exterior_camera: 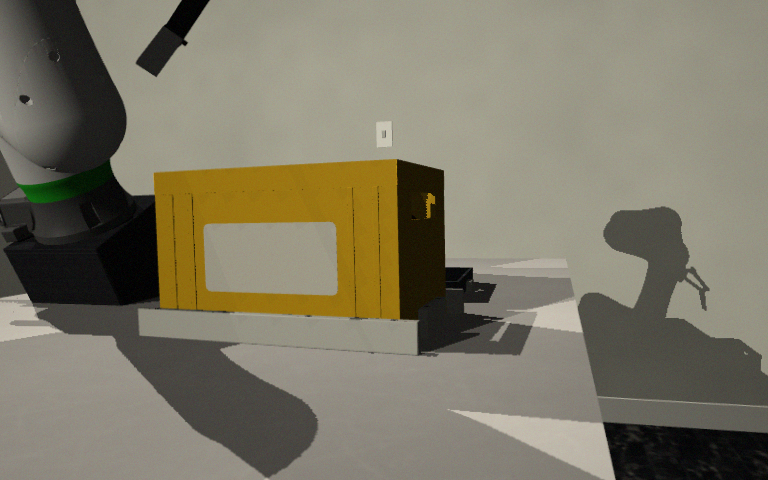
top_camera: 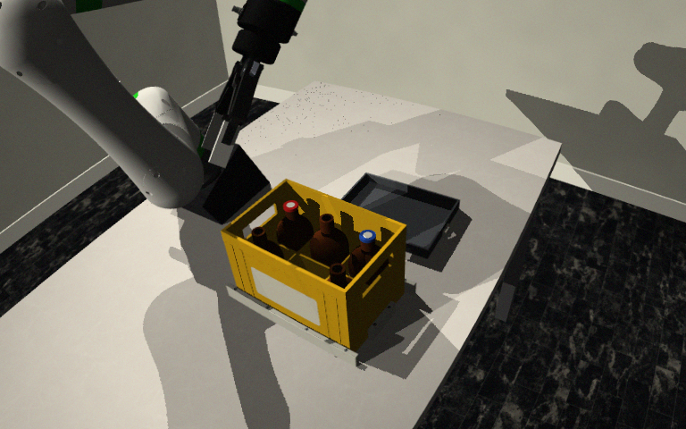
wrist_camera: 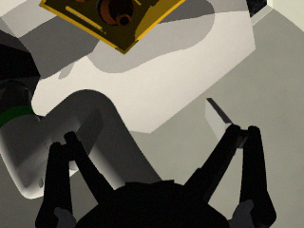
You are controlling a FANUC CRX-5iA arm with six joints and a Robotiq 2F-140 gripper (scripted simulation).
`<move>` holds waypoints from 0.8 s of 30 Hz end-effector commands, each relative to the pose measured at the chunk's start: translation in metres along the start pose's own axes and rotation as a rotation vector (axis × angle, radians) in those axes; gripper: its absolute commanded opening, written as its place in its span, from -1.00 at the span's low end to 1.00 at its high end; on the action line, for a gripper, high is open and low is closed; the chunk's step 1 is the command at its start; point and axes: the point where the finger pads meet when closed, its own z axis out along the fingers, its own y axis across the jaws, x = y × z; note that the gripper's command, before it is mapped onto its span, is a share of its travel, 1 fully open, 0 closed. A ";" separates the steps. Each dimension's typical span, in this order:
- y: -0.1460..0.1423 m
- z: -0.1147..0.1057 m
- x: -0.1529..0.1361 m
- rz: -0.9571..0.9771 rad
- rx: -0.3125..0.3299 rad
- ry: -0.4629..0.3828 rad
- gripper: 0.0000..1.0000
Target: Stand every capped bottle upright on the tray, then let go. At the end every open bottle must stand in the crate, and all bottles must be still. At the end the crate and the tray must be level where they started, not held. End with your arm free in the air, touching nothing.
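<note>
A yellow crate [top_camera: 241, 258] [exterior_camera: 271, 192] [wrist_camera: 163, 10] stands on the table. In it stand brown bottles: one with a red cap [top_camera: 290, 206], one with a blue cap [top_camera: 367, 236], and three open ones [top_camera: 326, 221] [top_camera: 258, 234] [top_camera: 337, 271]. An empty black tray [top_camera: 405, 209] [exterior_camera: 458, 275] lies just behind the crate. My gripper [top_camera: 221, 144] [wrist_camera: 152, 112] is open and empty. It hangs high above the table to the front left of the crate, near the robot's base. In the exterior view the crate walls hide the bottles.
The crate rests on a low grey plate [top_camera: 296, 323] [exterior_camera: 271, 331]. The robot's black base [top_camera: 238, 181] [exterior_camera: 84, 266] stands close behind the crate's left end. The table's right edge drops to a dark floor [top_camera: 581, 303].
</note>
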 end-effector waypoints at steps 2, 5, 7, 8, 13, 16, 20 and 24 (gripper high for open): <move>0.002 0.002 0.004 -0.014 0.003 0.015 1.00; 0.005 0.007 0.012 -0.040 0.009 0.042 1.00; 0.007 0.011 0.017 -0.057 0.013 0.061 1.00; 0.009 0.012 0.020 -0.066 0.015 0.070 1.00; 0.014 0.021 0.033 -0.109 0.025 0.116 1.00; 0.018 0.026 0.041 -0.135 0.031 0.143 1.00; 0.019 0.028 0.046 -0.151 0.033 0.160 1.00; 0.024 0.035 0.057 -0.185 0.042 0.197 1.00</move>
